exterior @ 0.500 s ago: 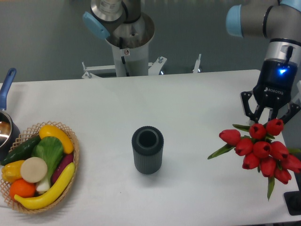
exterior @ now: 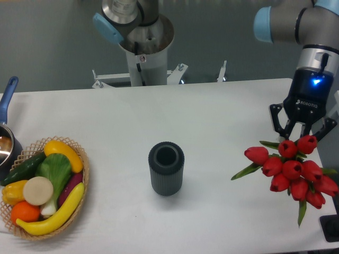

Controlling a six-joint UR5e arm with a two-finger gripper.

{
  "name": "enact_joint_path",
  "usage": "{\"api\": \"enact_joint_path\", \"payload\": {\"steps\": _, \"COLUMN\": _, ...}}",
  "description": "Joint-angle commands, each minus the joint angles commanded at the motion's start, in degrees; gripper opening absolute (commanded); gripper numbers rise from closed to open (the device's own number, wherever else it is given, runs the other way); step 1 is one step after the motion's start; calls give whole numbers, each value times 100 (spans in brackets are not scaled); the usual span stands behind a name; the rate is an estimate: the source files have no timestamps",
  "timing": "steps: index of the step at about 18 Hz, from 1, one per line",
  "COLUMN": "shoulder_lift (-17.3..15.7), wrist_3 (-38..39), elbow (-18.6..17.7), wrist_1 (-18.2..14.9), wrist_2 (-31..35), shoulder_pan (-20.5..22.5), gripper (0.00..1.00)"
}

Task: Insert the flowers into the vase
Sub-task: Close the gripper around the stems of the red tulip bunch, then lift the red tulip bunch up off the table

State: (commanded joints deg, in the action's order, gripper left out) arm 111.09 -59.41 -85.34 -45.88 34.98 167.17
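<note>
camera view: fixed, looked down and across a white table (exterior: 212, 116) from its near edge.
gripper: gripper (exterior: 302, 132) hung at the far right, pointing down, blue light lit on its black body. its two dark fingers (exterior: 276, 120) were spread to either side of the topmost buds. they held the bunch; the buds hid the fingertips.
flowers: the flowers (exterior: 294, 169) hung at the right side of the table, right under the gripper. red buds clustered tight, green leaves poking out to the left and toward the near edge. the bunch hung clear of the table, held in the gripper.
vase: the vase (exterior: 166, 168) stood upright near the table's middle, dark and ribbed, round mouth open upward. it was well apart from the flowers, to their left.
basket: a wicker basket (exterior: 85, 174) sat at the near left corner, holding toy produce: a yellow banana (exterior: 53, 217), a yellow pepper, a dark cucumber, a leafy green, an orange, a pale round slice.
pan: a blue-handled pan (exterior: 6, 106) showed at the left edge, just beside the basket, mostly cut off.
robot base: a shiny metal column (exterior: 145, 42) stood beyond the far edge of the table.
black block: a dark object (exterior: 331, 228) sat at the near right corner, partly cut off.
</note>
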Motion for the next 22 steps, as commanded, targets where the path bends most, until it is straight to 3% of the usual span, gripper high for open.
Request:
{"api": "enact_joint_path", "payload": {"steps": 8, "shoulder_lift": 9, "wrist_3": -9, "elbow": -9, "wrist_1": 0, "wrist_2": -123, "shoulder_pan": -53, "gripper": 34}}
{"api": "enact_joint_path", "payload": {"steps": 12, "shoulder_lift": 0, "wrist_3": 0, "elbow": -87, "wrist_1": 0, "wrist_2": -570, "shoulder_pan": -62, "gripper": 34}}
{"api": "enact_joint_path", "payload": {"steps": 15, "shoulder_lift": -35, "wrist_3": -44, "elbow": -359, "wrist_1": 9, "wrist_2": -1299, "shoulder_pan": -123, "gripper": 34}}
{"api": "enact_joint_path", "payload": {"steps": 22, "shoulder_lift": -491, "wrist_3": -571, "elbow": -1291, "wrist_1": 132, "wrist_2": -2873, "shoulder_pan": -141, "gripper": 34}}
